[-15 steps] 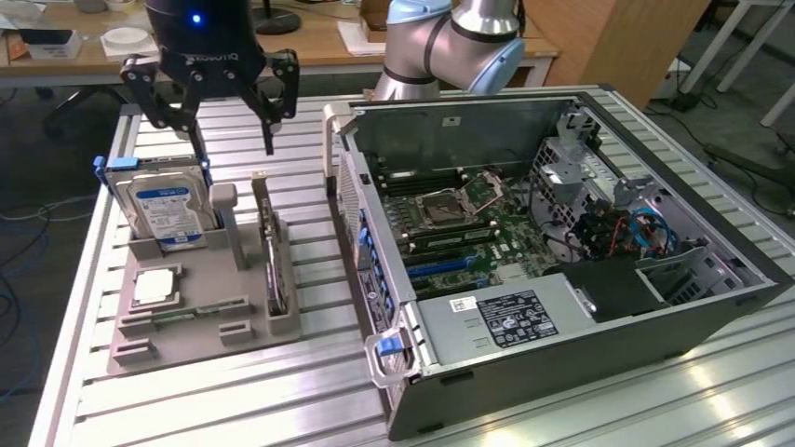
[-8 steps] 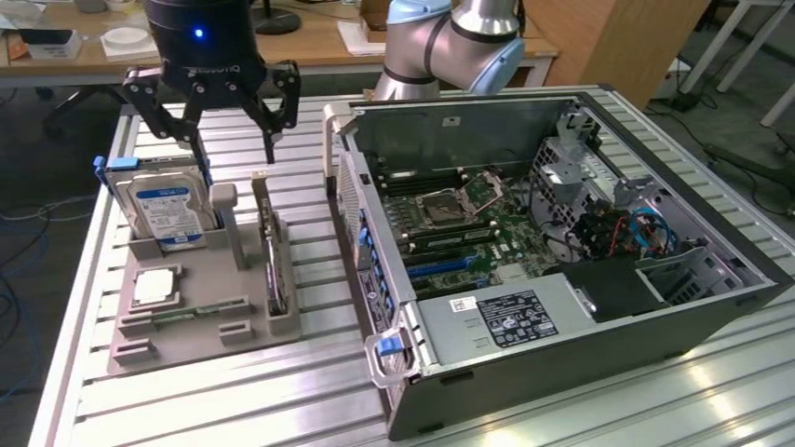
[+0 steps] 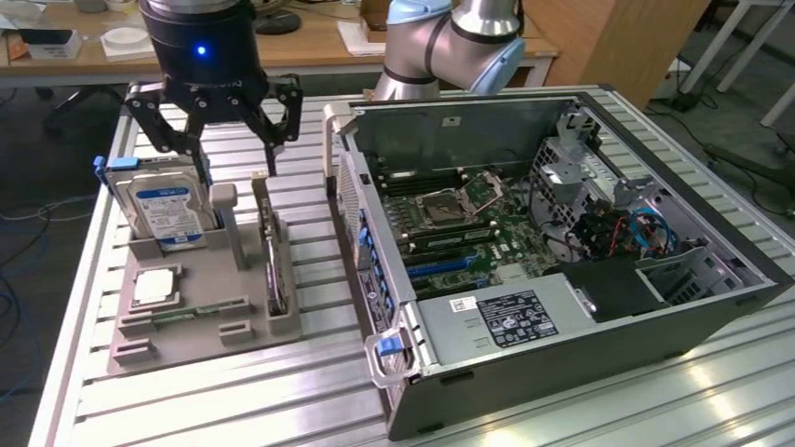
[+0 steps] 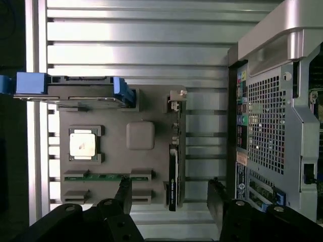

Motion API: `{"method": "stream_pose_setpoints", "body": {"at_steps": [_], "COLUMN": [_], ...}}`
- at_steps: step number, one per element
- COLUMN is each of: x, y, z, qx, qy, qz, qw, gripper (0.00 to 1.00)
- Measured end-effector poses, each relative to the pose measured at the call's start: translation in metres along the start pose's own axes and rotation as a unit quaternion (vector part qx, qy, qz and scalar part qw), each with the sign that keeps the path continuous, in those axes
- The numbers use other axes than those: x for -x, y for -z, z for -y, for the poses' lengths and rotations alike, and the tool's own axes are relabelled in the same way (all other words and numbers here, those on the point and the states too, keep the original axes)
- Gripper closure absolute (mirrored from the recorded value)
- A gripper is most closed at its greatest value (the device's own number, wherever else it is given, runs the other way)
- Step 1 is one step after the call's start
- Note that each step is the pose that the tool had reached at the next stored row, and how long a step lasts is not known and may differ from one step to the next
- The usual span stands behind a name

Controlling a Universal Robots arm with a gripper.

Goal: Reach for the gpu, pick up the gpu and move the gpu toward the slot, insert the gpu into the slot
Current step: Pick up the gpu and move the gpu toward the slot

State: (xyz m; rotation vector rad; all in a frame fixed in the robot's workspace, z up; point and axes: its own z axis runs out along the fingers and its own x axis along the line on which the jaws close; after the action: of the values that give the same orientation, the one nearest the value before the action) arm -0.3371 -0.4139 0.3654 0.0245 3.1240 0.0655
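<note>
gripper, jaws wide, above gpu in tray

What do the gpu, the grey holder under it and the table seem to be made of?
The gpu: a dark, matte circuit board, with silvery metal at one end. The grey holder: probably plastic, as it is dull and evenly coloured, with moulded pockets. The table: likely aluminium, judging by its bright ribbed slats that catch glare.

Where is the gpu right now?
In the exterior view the gpu stands on edge in the grey tray, on the view's left, between the hard drive and the open computer case.
</note>
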Motion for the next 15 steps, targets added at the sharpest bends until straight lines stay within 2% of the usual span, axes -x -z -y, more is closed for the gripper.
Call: {"method": "stream_pose_setpoints", "body": {"at_steps": [5,9,11,15], "x": [0.006,0.021,0.025,0.025], "y": [-0.0044,-0.0081,-0.0091,-0.0091], "z": [0.0003,0.0002,0.0002,0.0002], "qx": [0.0002,0.0002,0.0002,0.0002], "qy": [0.0,0.0,0.0,0.0], "qz": [-0.0037,-0.0061,-0.0068,-0.0069], "qw": [1.0,1.0,1.0,1.0], "gripper": [0.29,0.29,0.29,0.29]}}
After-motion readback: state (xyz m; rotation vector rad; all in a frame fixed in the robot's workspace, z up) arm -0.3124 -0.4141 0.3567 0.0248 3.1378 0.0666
